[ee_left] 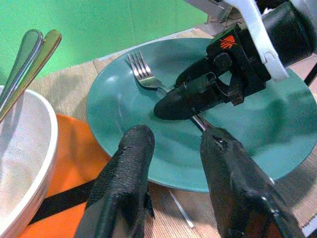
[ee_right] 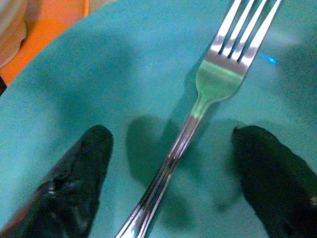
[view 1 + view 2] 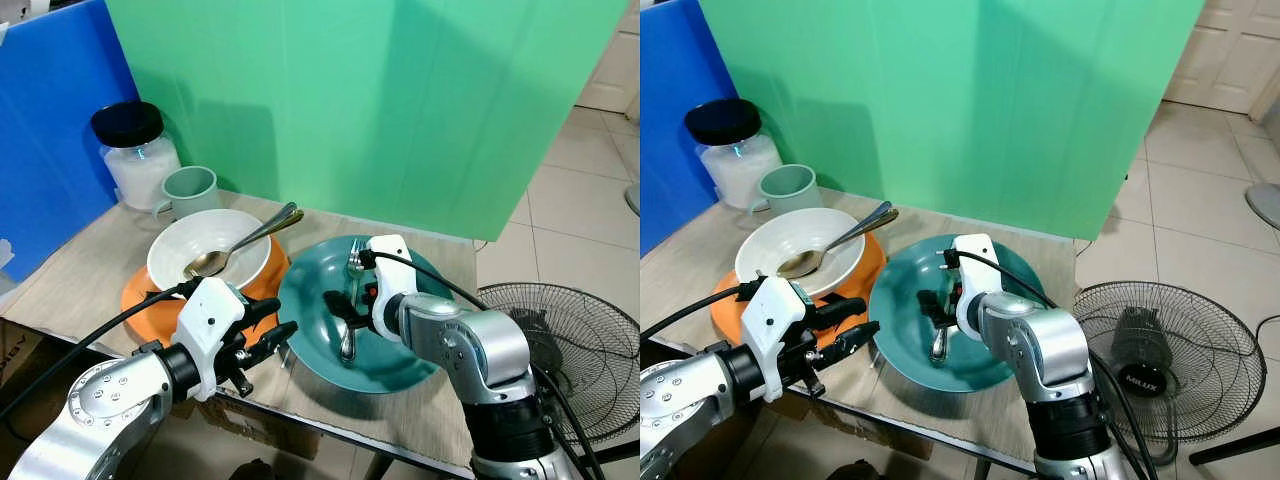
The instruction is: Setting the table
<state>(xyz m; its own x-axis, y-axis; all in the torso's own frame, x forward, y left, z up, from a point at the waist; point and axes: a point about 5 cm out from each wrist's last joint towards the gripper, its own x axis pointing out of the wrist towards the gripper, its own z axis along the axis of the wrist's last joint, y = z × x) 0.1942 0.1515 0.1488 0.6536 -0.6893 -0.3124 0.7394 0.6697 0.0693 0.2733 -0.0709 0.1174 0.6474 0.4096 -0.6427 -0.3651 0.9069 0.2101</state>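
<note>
A silver fork (image 3: 354,264) lies lengthwise on the teal plate (image 3: 305,335) at the right end of the table. My right gripper (image 3: 350,308) hovers low over that plate, open, with one finger on each side of the fork's handle (image 2: 163,173); the tines (image 2: 242,34) point away from it. My left gripper (image 3: 285,318) is open at the plate's left rim, above the edge of the orange plate (image 3: 135,295), holding nothing. In the left wrist view the left fingertips (image 1: 138,139) point at the right gripper's black fingers (image 1: 188,99) and the fork (image 1: 141,72).
A white bowl (image 3: 165,250) with two spoons (image 3: 245,243) sits on the orange plate. Behind it stand a pale green mug (image 3: 190,190) and a black-lidded jar (image 3: 135,150). A green screen backs the table. A floor fan (image 3: 575,350) stands at the right.
</note>
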